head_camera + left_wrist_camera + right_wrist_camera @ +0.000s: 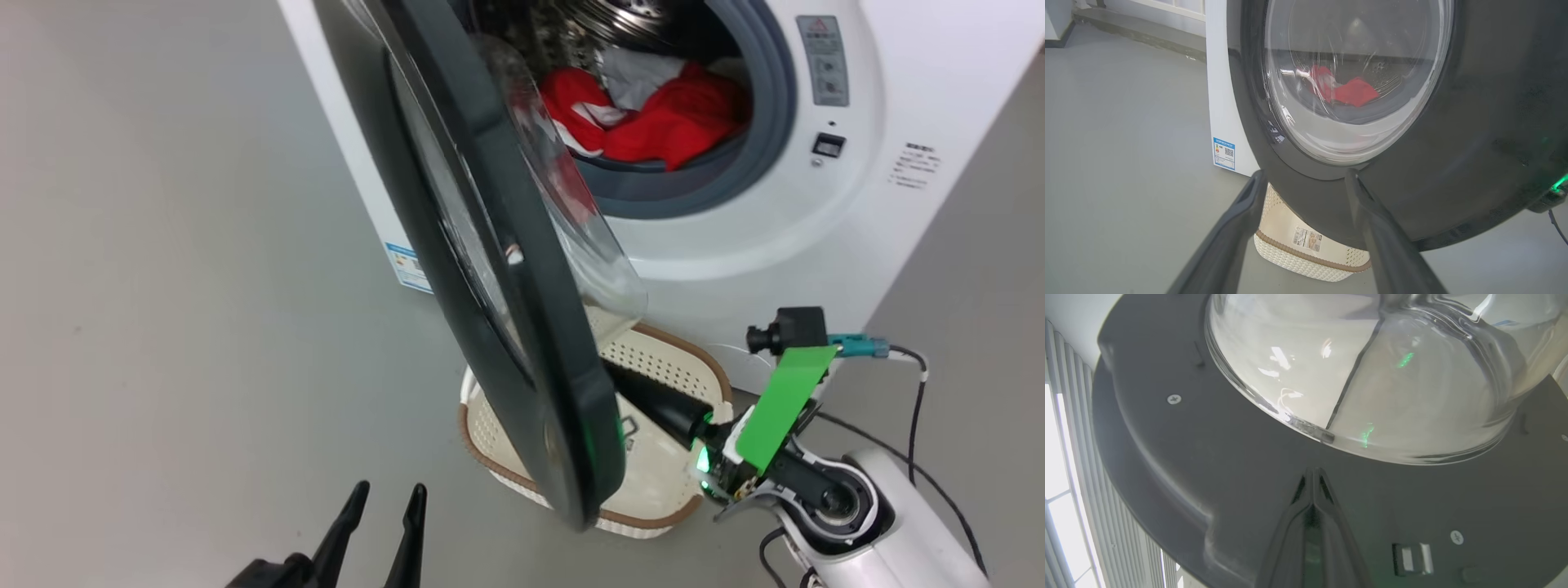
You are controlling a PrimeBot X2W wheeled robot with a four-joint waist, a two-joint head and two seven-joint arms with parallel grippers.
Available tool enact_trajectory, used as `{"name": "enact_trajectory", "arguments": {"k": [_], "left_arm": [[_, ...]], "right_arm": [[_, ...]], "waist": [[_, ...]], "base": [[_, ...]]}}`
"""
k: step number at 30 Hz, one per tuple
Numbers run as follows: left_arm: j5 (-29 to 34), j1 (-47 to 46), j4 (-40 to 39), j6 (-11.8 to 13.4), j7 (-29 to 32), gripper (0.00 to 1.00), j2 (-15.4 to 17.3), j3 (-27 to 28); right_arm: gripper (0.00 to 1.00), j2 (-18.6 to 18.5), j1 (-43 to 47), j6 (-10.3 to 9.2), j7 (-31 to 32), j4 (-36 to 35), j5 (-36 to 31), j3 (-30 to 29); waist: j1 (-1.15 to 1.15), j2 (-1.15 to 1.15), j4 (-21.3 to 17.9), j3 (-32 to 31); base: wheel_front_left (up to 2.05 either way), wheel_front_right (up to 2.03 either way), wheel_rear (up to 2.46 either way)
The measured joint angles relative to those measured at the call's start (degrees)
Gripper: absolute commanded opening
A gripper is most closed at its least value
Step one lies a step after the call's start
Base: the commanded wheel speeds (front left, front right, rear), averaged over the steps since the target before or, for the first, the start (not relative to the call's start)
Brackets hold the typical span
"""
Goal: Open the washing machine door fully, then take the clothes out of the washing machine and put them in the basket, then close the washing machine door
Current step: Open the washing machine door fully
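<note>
washing machine door (pixel 531 327) ajar, right arm (pixel 849 506) reaching behind it, right jaws together, left jaws apart

No legible text on washing machine (pixel 939 73) labels (pixel 822 61)

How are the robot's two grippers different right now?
The left gripper is open, fingers apart; the right gripper is shut, fingers pressed together. The left gripper hangs on the door's outer side, apart from it; the right gripper points at the door's inner side, just below the glass. Both have long dark fingers.
</note>
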Motion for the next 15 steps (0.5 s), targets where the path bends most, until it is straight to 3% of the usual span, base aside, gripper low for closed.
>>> {"name": "enact_trajectory", "arguments": {"k": [15], "left_arm": [[0.00, 1.38, -1.26, 1.07, 0.00, 1.00, 0.04, 1.68]], "right_arm": [[0.00, 0.25, 0.65, 0.00, -0.23, -0.53, 2.26, 6.76]], "waist": [[0.00, 0.00, 4.43, -1.65]], "base": [[0.00, 0.00, 0.00]]}}
